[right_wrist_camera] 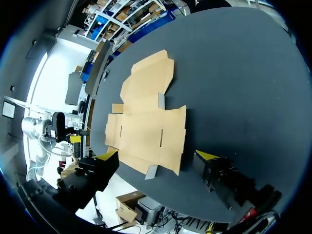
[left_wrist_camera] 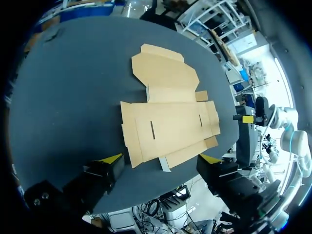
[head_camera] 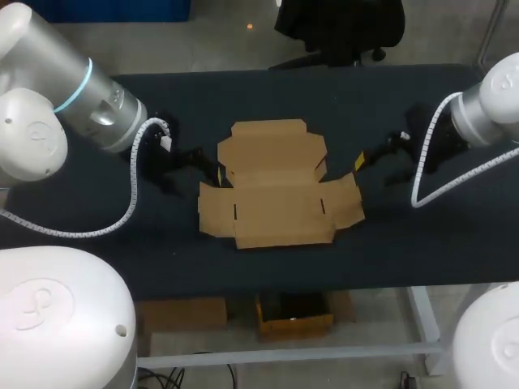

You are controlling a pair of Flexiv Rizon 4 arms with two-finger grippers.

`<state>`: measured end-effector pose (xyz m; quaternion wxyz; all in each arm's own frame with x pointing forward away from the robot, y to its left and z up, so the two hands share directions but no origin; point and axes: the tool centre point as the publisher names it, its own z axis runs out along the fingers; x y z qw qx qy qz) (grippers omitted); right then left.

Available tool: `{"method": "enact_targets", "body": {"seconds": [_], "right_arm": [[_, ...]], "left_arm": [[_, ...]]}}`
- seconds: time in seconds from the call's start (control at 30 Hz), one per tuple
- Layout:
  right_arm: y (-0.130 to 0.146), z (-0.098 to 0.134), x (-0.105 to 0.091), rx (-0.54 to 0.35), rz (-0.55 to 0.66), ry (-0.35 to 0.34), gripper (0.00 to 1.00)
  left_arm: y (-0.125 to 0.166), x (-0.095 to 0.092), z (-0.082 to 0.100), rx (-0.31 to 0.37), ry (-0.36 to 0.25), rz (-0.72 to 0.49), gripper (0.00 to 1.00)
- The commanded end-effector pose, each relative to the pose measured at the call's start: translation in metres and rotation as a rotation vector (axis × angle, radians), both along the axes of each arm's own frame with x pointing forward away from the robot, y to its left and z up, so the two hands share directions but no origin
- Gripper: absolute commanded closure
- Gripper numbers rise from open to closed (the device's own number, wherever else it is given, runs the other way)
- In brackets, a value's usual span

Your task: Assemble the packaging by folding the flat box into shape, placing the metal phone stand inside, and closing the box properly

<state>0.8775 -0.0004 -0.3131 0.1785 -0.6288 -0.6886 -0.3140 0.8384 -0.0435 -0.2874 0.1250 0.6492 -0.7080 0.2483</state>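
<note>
A flat, unfolded brown cardboard box [head_camera: 276,182] lies in the middle of the dark table, its lid panel toward the far edge. No metal phone stand shows in any view. My left gripper [head_camera: 212,168] hovers at the box's left edge and my right gripper [head_camera: 362,160] at its right edge. In the left wrist view the box [left_wrist_camera: 168,114] spreads out ahead of the open left gripper [left_wrist_camera: 161,159], which holds nothing. The right wrist view shows the box [right_wrist_camera: 146,124] ahead of the open, empty right gripper [right_wrist_camera: 157,155].
The black table [head_camera: 405,97] has bare surface on all sides of the box. My right arm's gripper [left_wrist_camera: 246,119] shows past the box in the left wrist view, and my left arm's gripper [right_wrist_camera: 75,140] shows past it in the right wrist view.
</note>
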Motion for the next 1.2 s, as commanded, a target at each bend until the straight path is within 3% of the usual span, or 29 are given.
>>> {"method": "enact_targets", "body": {"seconds": [0.03,0.2,0.33,0.6,0.83,1.2], "right_arm": [[-0.003,0.001,0.000,0.062,0.018,0.002,0.00],[-0.003,0.001,0.000,0.062,0.018,0.002,0.00],[-0.003,0.002,0.003,0.069,0.022,-0.028,0.00],[-0.010,-0.002,0.021,0.130,0.027,-0.052,0.00],[-0.011,0.000,0.047,0.151,0.023,-0.065,0.00],[0.002,-0.011,0.089,0.207,0.033,-0.011,0.00]], "left_arm": [[0.000,0.000,0.000,0.002,0.001,0.000,0.00],[0.000,0.000,0.000,0.002,0.001,0.000,0.00],[-0.001,-0.001,0.008,-0.037,-0.039,-0.018,0.00],[-0.003,0.007,0.012,-0.075,-0.074,-0.045,0.00],[-0.009,0.018,0.017,-0.070,-0.097,-0.062,0.00],[-0.012,0.040,0.017,-0.064,-0.101,-0.078,0.00]]}}
